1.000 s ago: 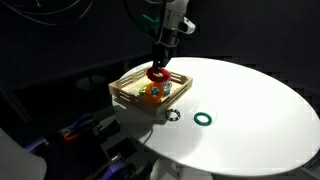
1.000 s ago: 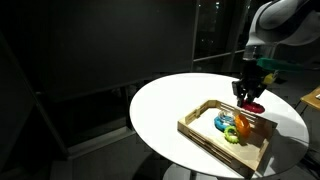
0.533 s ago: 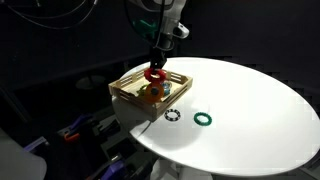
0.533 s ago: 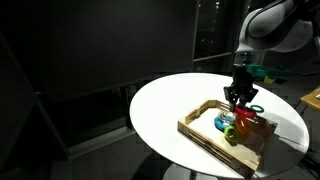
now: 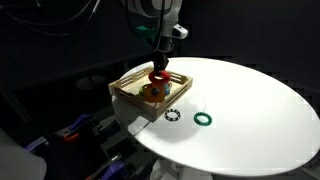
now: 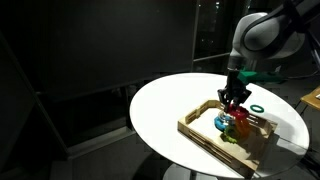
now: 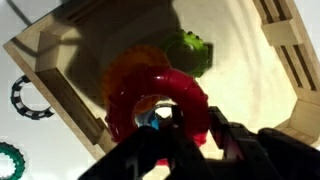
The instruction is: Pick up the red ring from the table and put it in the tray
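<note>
Tool [image 5: 158, 70] low over tray [image 5: 128, 97], red ring [image 7: 150, 85] pinched at its tip

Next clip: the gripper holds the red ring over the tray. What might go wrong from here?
1. The red ring hangs over pieces already lying in the tray, a green toy among them. Released here, it may land on them and bounce or roll out.
2. The tray sits near the edge of the table. If the gripper goes lower and pushes on a wall, the tray might slide toward that edge.
</note>
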Available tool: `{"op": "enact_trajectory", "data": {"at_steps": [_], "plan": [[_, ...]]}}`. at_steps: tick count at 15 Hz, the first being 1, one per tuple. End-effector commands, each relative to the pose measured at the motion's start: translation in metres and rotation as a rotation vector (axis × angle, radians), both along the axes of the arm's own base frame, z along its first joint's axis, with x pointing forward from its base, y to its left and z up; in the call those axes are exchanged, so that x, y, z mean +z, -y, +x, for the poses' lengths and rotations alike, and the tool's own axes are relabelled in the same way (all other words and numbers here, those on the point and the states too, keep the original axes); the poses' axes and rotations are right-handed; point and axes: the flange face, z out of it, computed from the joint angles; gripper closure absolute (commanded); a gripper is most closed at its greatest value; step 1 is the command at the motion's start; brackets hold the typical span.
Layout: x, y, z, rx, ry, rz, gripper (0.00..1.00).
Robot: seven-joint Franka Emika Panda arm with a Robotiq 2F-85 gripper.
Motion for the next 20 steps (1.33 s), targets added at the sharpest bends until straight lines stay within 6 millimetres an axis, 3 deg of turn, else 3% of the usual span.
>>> {"op": "enact_trajectory", "data": {"at_steps": [1,2,4,8,14,20], "plan": [[0.0,0.0,0.01,-0.021,0.015,-0.044,0.71],[-0.001,0.0,0.011,-0.023,0.015,-0.051,0.43],[-0.001,0.002,0.012,-0.024,0.015,-0.061,0.36],[0.003,0.008,0.011,-0.032,0.004,-0.058,0.04],[0.013,0.035,0.006,-0.05,-0.072,-0.059,0.0],[0.047,0.077,-0.006,-0.008,-0.131,-0.091,0.0]]}}
